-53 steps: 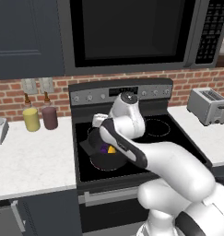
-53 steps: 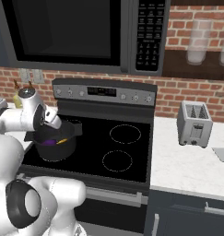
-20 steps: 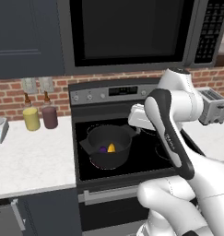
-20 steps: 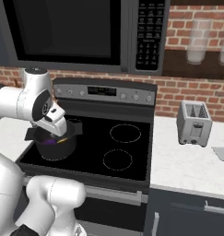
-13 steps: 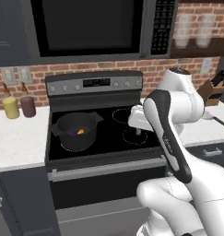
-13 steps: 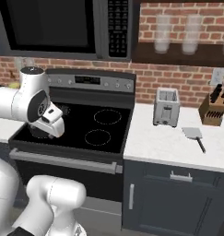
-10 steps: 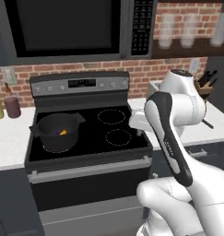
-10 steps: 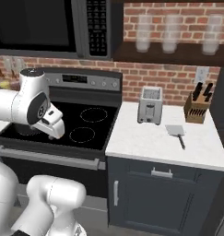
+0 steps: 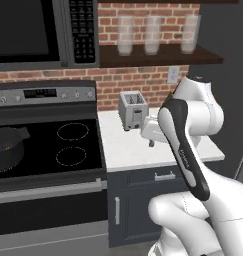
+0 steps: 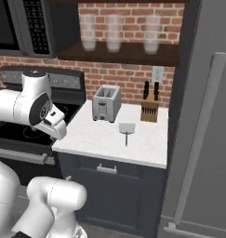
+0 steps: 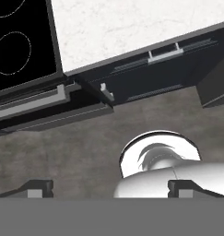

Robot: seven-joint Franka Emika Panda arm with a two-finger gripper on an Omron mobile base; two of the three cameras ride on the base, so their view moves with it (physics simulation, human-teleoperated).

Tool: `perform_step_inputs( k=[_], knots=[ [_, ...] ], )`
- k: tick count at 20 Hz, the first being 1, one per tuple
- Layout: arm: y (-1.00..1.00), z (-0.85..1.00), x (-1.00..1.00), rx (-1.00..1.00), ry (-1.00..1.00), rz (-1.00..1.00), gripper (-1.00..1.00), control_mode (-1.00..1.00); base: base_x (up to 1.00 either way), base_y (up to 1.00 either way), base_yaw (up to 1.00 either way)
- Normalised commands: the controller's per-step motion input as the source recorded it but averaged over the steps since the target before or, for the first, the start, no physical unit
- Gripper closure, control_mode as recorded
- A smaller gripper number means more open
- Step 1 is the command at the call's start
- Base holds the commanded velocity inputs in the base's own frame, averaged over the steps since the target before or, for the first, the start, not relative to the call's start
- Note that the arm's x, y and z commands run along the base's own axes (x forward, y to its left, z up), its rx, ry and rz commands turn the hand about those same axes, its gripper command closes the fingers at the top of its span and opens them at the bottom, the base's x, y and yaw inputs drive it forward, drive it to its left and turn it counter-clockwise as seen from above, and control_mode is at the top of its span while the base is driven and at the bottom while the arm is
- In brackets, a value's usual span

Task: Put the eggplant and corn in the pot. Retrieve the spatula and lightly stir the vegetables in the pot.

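Item 1. Pot (image 9: 5,150): one, dark grey, on the stove's (image 9: 68,160) front-left burner, at the left edge of the left base view. A trace of purple shows at its rim; the contents cannot be told from here, so eggplant and corn are judged, not seen, to be inside.

Item 2. Spatula (image 10: 127,130): one, grey, flat on the white table (image 10: 100,139), toward its front edge and right of centre. Long axis runs front to back: blade toward the wall, thin handle toward the front edge.

Item 3. Fingers (image 11: 111,186): one pair, spread wide, nothing between them. In the hand view they point down past the table's front edge at the floor and cabinet fronts. In the left base view the hand (image 9: 152,131) hangs over the floor, short of the table's front edge.

Key relation: the spatula lies to the right of the hand and well apart from it, with bare table between. The coming reach is judged to go rightward, the fingers closing across the handle.

Other stock: toaster, one, at the table's back edge; knife block (image 10: 149,109), one, back right; glass jars (image 10: 114,33), three, on the shelf above.
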Motion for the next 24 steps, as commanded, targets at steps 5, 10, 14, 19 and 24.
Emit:
perform_step_inputs(
  k=[5, 10, 14, 19, 24],
  knots=[
    [0.00, 0.00, 0.00, 0.00, 0.00, 0.00, -1.00, 1.00, 0.62, -0.61, 0.10],
    [-0.29, -0.11, 0.21, -0.01, 0.00, 0.00, -1.00, -1.00, 0.30, -0.17, 0.01],
    [-0.45, -0.44, 0.01, -0.13, -0.06, 0.00, -1.00, -1.00, 0.00, 0.00, 0.00],
    [-0.53, -0.55, 0.00, -0.18, -0.15, 0.00, -1.00, -1.00, 0.00, 0.00, 0.00],
    [-0.42, -0.56, 0.18, -0.12, -0.12, 0.00, -1.00, -1.00, 0.00, 0.00, 0.00]
  ],
)
